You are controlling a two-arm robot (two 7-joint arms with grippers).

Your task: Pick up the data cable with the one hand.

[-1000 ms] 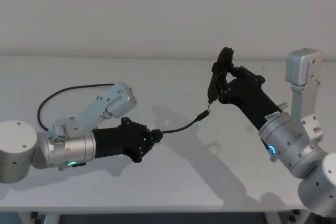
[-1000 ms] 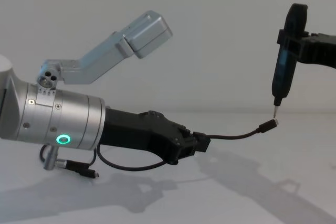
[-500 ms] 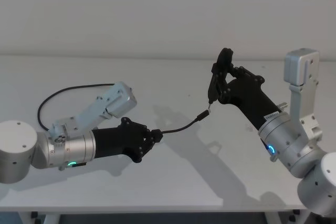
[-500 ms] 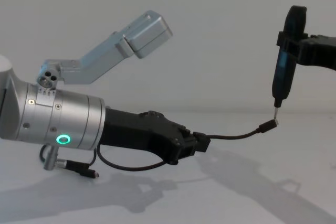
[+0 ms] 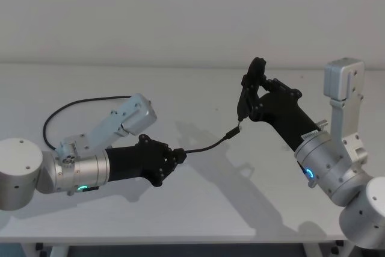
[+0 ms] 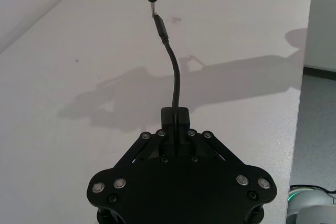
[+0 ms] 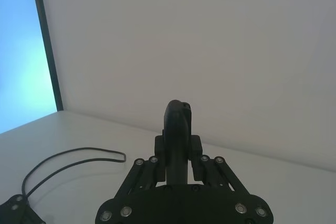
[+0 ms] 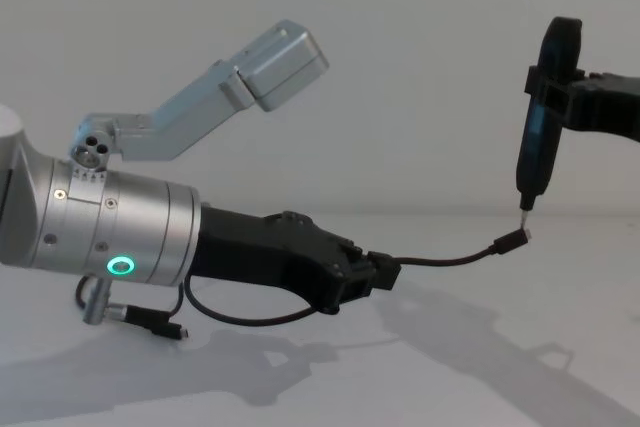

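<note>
Pincer fingers of the left pincer, black and angular, clamp the data cable, a thin black cord arching above the matte white worktop. Its plug meets the slim black tool gripped upright by the right pincer.

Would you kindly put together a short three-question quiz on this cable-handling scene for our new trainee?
1. True or false: the left gripper is shut on the data cable.
2. Multiple choice: the cable's plug is A) flat on the table, B) lifted, just under the tip of the tool in the right gripper, C) inside the right gripper.
3. Fill in: the right gripper holds a slim black ____, roughly upright.

Key:
1. True.
2. B.
3. Tool; it looks like a pen-shaped driver, though its exact kind cannot be told.
</note>
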